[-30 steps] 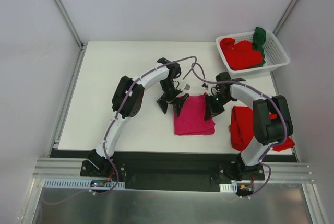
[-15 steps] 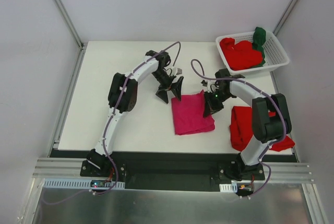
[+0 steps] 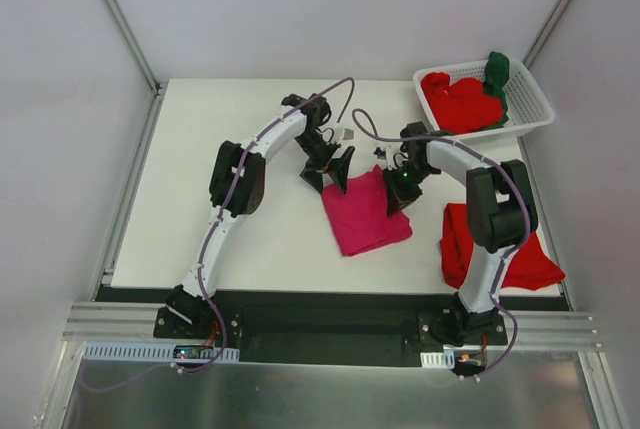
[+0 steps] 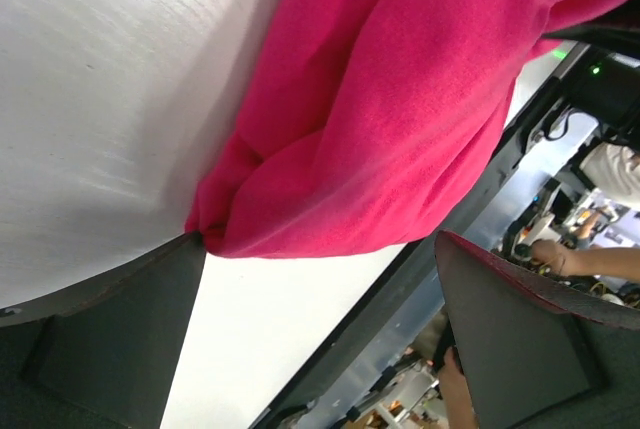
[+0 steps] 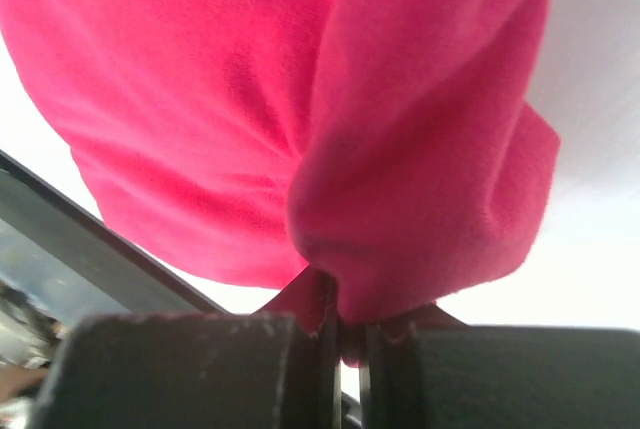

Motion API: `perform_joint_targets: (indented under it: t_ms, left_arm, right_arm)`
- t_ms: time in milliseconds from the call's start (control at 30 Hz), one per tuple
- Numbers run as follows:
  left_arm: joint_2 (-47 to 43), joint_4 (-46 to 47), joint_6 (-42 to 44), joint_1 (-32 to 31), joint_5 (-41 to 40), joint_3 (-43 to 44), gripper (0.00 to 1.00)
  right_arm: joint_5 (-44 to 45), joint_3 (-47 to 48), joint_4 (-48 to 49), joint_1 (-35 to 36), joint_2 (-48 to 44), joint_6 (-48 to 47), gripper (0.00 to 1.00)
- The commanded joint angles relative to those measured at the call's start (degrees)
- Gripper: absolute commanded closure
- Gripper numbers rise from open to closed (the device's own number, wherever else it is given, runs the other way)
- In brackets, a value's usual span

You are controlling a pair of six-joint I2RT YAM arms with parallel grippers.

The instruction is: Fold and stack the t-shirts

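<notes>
Two grippers sit at the magenta-pink t-shirt [image 3: 365, 219], one on each far corner. The right gripper [image 5: 345, 321] is clenched on a bunched fold of it: the fingers are almost together, cloth is pinched in the slit between them, and the rest bulges out just above in the wrist view. The left gripper [image 4: 320, 244] is released, its fingers spread wide with nothing clamped. One fingertip sits right at the shirt's rumpled edge and the other is clear of the cloth over bare table [image 3: 220, 169]. From above, the left gripper [image 3: 333, 177] is at the shirt's far left corner and the right gripper [image 3: 397, 192] at its far right corner. The shirt lies folded into a rough rectangle, skewed, mid-table between the two arms. A red t-shirt [image 3: 455, 239] lies crumpled on the table near the right edge, partly under the right arm and apart from the pink one. The white basket [image 3: 535, 101] at the far right corner holds more red t-shirts [image 3: 460, 104]. A dark green t-shirt [image 3: 497, 71] hangs over its far rim.
</notes>
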Motion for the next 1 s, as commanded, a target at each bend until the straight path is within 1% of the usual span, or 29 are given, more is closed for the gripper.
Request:
perform_joint_targets:
  t_ms: [0,67,100,200,233,300,333,367,400,433,467,567,667,833,967]
  left_arm:
    - [-1.9,-4.0,5.3,0.3,-1.1,0.8,0.01]
    - [-3.8,-4.9,6.1,1.7,-0.3,-0.7,0.01]
    - [-4.6,-5.1,7.0,3.6,-0.4,-1.3,0.01]
    - [-7.7,-6.8,9.3,7.3,-2.5,-2.2,0.01]
    - [-9.6,-7.7,9.6,10.4,-3.2,-2.3,0.01]
    - [-11.7,-8.2,10.8,13.7,-6.2,-3.7,0.01]
    - [-13.9,-8.3,11.2,17.7,-7.1,-4.5,0.01]
    - [-15.0,-8.8,11.7,19.6,-8.2,-6.1,0.01]
    - [-16.0,-9.1,12.8,21.8,-10.6,-6.7,0.01]
    - [-17.6,-9.4,13.1,23.6,-11.4,-7.2,0.01]
    - [-18.5,-9.8,13.5,26.9,-11.7,-8.3,0.01]
    - [-21.6,-9.8,14.4,29.6,-13.1,-10.9,0.01]
    - [-23.5,-9.6,14.3,29.6,-12.0,-12.7,0.01]
    - [-24.2,-9.7,14.1,29.2,-11.8,-12.1,0.01]
    - [-24.3,-9.8,14.2,28.8,-11.5,-11.8,0.01]
  right_arm:
    - [2.8,6.4,-4.9,1.0,2.8,-8.3,0.99]
    - [3.8,10.7,-6.7,1.0,5.3,-11.8,0.99]
    - [4.4,12.1,-8.2,1.0,6.2,-13.2,0.99]
    - [6.4,17.2,-10.5,1.3,8.8,-18.3,0.99]
    - [6.8,18.2,-10.9,1.4,10.0,-19.4,0.99]
    - [7.5,21.0,-11.5,1.4,11.0,-22.8,0.99]
    - [7.5,22.0,-11.7,1.5,11.6,-24.2,0.99]
    - [7.5,22.9,-11.8,1.5,12.6,-25.1,0.99]
    - [7.5,24.5,-12.2,1.7,13.3,-27.4,0.99]
    - [7.4,25.3,-12.5,1.9,13.9,-28.5,0.99]
    - [7.2,26.0,-12.6,2.1,15.2,-29.7,0.99]
    - [7.3,28.5,-12.7,3.4,17.0,-34.9,0.99]
    - [7.8,31.2,-12.6,5.3,19.5,-38.8,0.99]
    - [9.2,36.8,-13.0,8.3,23.3,-44.5,0.99]
    - [10.6,38.9,-11.0,10.1,24.5,-48.8,0.99]
